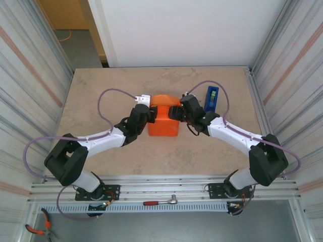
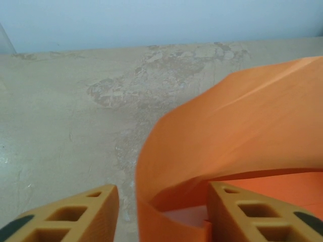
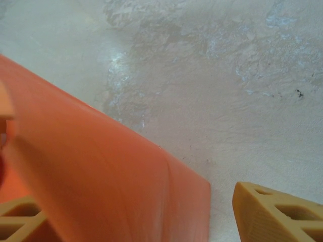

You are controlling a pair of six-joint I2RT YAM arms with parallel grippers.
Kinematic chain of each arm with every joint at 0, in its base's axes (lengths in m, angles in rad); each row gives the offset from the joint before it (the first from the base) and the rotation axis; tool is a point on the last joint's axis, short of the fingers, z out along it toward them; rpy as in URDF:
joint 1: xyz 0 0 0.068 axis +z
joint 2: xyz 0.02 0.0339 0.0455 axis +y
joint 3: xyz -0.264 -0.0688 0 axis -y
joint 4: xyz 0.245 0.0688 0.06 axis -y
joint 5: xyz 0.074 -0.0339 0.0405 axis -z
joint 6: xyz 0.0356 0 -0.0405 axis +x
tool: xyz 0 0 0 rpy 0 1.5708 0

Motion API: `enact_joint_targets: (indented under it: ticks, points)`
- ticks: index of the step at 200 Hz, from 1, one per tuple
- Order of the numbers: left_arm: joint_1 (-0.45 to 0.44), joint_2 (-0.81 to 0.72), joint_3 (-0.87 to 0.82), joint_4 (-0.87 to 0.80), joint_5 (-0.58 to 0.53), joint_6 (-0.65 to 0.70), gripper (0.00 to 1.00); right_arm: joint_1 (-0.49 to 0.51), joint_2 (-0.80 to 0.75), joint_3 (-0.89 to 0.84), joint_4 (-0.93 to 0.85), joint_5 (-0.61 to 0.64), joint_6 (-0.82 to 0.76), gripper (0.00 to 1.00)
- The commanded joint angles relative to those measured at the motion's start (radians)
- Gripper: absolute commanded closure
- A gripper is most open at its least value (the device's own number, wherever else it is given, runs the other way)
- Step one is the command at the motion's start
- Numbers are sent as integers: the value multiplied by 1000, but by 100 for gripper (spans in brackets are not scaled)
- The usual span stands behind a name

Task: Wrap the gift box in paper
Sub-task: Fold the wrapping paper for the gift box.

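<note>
While flanking the bulky orange gift box (image 1: 164, 126), mid-table within its thin bright orange paper sheet (image 2: 242, 131), equally near on either side, stand with jaws apart astride raised flap edges at left gripper (image 2: 162, 189) and right gripper (image 3: 136, 196).

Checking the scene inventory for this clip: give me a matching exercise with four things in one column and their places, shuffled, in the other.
Things:
1. paper
2. blue tape dispenser
3. red-handled ratchet
4. orange-handled pliers

Places:
A. near-left corner of the top view, nearer than the rail
B. lying on the metal rail at the near edge
C. middle of the table
D. on the table, just right of the orange sheet

Pairs: 1-C, 2-D, 3-B, 4-A
</note>
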Motion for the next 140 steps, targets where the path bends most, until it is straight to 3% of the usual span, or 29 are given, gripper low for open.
enact_joint_targets:
  ticks: [1, 69, 140]
  points:
    - [-19, 28, 13, -6, -56, 1, 55, 7, 9, 19, -58, 71, -40, 30]
    - [-52, 33, -8, -2, -79, -13, 69, 55, 58, 66, -53, 166, -87, 49]
    - [-65, 51, 7, -4, -83, -15, 81, 79, 89, 102, -69, 175, -99, 93]
